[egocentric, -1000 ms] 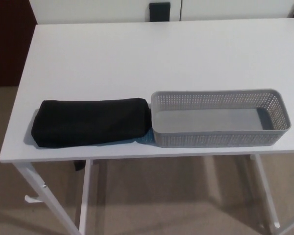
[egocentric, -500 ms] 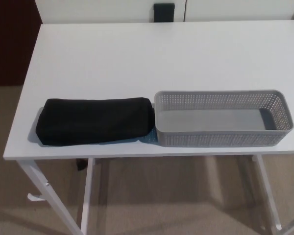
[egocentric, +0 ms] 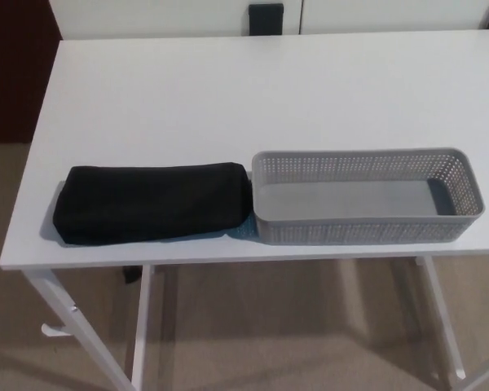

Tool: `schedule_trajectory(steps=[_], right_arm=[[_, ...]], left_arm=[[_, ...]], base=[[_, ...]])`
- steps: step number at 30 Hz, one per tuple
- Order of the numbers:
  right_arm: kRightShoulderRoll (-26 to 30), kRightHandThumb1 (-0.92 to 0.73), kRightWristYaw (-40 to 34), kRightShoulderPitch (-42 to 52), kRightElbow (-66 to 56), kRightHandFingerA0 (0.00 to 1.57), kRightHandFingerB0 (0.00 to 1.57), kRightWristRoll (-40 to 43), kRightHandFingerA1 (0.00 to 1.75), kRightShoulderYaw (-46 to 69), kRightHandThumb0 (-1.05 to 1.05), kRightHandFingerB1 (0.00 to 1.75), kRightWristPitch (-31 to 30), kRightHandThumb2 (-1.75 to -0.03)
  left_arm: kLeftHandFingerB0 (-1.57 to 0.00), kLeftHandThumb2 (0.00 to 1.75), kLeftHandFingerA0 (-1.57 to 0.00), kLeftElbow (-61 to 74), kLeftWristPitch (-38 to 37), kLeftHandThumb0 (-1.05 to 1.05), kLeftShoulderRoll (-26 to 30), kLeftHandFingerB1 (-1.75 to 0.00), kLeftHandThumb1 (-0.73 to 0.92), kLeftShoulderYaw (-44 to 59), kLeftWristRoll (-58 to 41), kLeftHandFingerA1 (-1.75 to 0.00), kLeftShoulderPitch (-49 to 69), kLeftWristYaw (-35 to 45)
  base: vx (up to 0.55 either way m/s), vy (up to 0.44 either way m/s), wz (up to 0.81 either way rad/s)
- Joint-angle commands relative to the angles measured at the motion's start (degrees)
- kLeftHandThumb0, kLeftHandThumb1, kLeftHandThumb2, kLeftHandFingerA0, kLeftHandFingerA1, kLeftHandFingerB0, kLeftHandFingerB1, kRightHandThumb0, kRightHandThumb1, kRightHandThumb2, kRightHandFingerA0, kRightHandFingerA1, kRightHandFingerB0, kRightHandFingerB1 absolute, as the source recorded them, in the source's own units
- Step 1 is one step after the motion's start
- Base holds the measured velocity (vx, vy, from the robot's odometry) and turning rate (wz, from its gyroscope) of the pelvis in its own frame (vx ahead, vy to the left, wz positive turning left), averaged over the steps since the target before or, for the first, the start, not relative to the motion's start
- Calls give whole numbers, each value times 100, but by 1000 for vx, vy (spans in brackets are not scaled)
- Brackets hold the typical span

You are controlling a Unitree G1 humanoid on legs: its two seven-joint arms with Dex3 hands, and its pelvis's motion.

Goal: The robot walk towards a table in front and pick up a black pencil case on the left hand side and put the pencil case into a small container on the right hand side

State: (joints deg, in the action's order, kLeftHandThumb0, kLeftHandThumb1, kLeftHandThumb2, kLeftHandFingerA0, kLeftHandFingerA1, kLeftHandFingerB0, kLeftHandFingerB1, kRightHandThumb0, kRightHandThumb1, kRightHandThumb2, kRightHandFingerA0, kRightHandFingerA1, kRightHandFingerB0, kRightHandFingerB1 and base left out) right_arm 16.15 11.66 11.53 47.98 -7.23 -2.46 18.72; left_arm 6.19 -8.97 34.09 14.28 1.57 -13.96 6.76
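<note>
**Case lies beside bin on desk**

Neither hand shows in your head view, so you cannot tell how the fingers stand, and nothing can be placed relative to them. The case [egocentric: 151,204] lies flat near the desk's [egocentric: 228,98] front edge, just left of the grey bin [egocentric: 367,232].

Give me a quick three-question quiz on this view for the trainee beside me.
1. True or false: the black pencil case already lies inside the grey container.
2. Where is the pencil case in relation to the container? A) to its left, B) behind it, C) on top of it.
3. Fill in: both things lie near the ___ edge of the white table.

Key: 1 false; 2 A; 3 front (the edge nearest the robot).
</note>
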Motion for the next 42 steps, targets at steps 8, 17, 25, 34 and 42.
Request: schedule_trajectory(steps=[8, 17, 25, 34, 42], right_arm=[[200, -51, -15, 84, 53, 79, 65, 16, 49, 95, -59, 46, -59, -59], [169, -50, 51, 167, -26, 78, 67, 59, 49, 132, -57, 46, -90, -58], [174, -51, -15, 130, 72, 77, 66, -9, 48, 103, -59, 45, -52, -59], [177, -55, -9, 124, 145, 77, 70, 5, 47, 113, -56, 45, 17, -57], [174, -54, -117, 165, 50, 79, 71, -108, 47, 37, -55, 45, 13, -57]], left_arm=[[0, 73, 0, -1818, 1514, -61, 467, -1, 39, -2788, 1274, 0, -2118, 2373], [0, 76, 0, -2590, 1681, -66, 483, -1, 40, -3584, 1623, 0, -2449, 2507], [0, 76, 0, -2643, 2082, -62, 524, -2, 39, -4009, 1998, 0, -2614, 2894], [0, 74, 0, -2617, 2231, -62, 371, -1, 39, -4168, 2253, 0, -2636, 3058], [0, 74, 0, -2516, 2390, -63, 118, 0, 40, -4256, 2459, 0, -2583, 3093]], base=[[0, 0, 0], [0, 0, 0], [0, 0, 0], [0, 0, 0], [0, 0, 0]])
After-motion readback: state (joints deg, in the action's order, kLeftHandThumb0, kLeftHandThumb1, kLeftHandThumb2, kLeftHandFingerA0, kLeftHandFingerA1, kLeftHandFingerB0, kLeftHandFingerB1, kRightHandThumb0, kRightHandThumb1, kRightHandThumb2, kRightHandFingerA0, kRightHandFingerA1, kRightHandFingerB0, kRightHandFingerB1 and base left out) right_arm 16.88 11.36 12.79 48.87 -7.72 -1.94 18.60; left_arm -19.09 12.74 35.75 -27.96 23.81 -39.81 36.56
